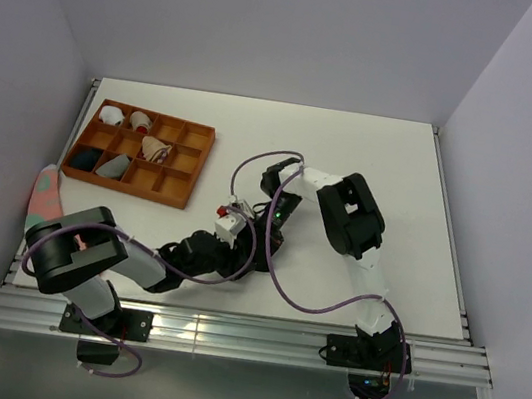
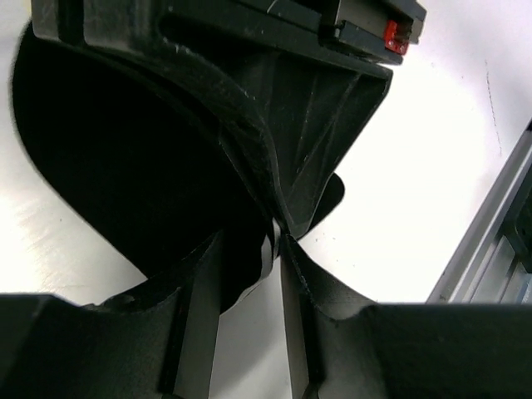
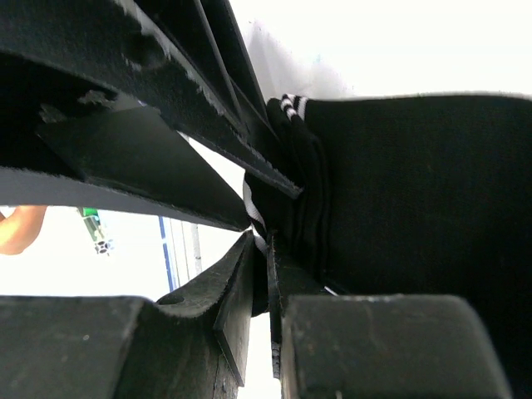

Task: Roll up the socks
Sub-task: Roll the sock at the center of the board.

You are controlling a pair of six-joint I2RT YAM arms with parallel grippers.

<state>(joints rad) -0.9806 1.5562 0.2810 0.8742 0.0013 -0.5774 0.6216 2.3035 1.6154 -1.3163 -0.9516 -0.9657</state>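
Observation:
The black sock (image 2: 116,166) lies on the white table, its white-striped cuff (image 2: 267,249) lifted off it. My right gripper (image 3: 264,241) is shut on that cuff, pinching a folded wad of the black sock (image 3: 416,191). My left gripper (image 2: 253,241) meets it tip to tip. Its jaws stand apart with the cuff edge hanging along the left finger and bare table showing in the gap. From above, the left gripper (image 1: 247,255) and the right gripper (image 1: 276,232) cover the sock. A tan and maroon sock bundle (image 1: 155,150) sits in a tray cell.
A wooden compartment tray (image 1: 193,170) at the back left holds several small rolled bundles. A pink sock (image 1: 44,193) lies at the table's left edge. A metal rail (image 1: 225,333) runs along the near edge, close to the left gripper.

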